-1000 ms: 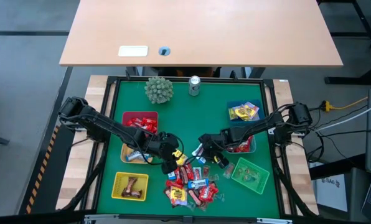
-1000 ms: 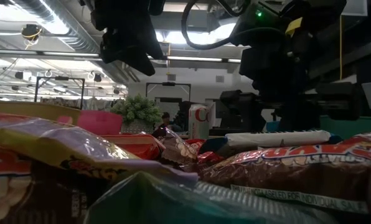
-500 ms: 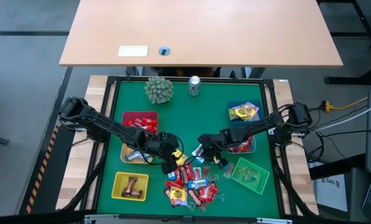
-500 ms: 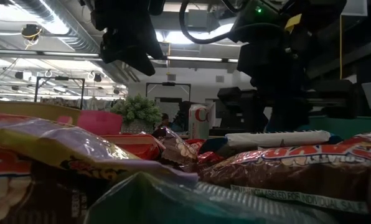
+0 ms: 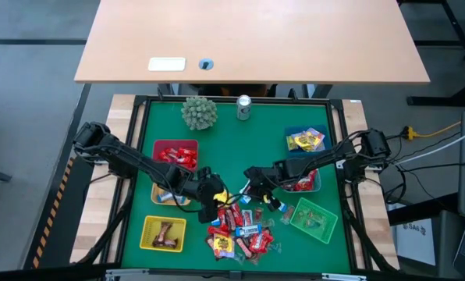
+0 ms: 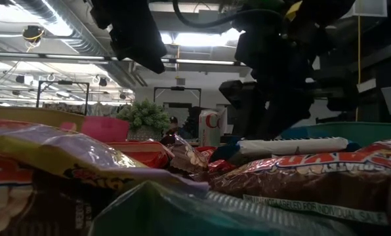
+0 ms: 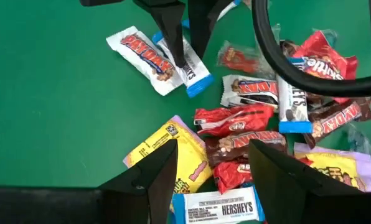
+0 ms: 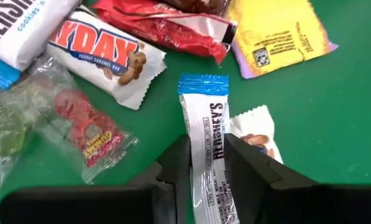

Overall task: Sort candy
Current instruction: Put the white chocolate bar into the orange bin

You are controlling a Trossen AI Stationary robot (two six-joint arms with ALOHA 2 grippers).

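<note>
Two fingers of the right gripper point(image 8: 205, 171) clamp a blue-white Hershey's bar point(image 8: 208, 155) at frame centre; the left gripper point(image 7: 211, 163) gapes empty.

- A green worktop point(image 5: 225, 129) with a dark frame carries everything listed here.
- A spiky green ball point(image 5: 199, 112) sits near the far edge, with a silver can point(image 5: 243, 107) standing upright just beside it.
- A red basket point(image 5: 175, 147) is on the left side, and a yellow basket point(image 5: 149, 227) sits at the near left corner.
- A blue basket point(image 5: 295, 132) stands on the right side; a green basket point(image 5: 326, 227) lies tilted nearer the front.
- A pale wooden desk point(image 5: 248, 39) stands beyond the worktop, bearing a white card point(image 5: 167, 65).
</note>
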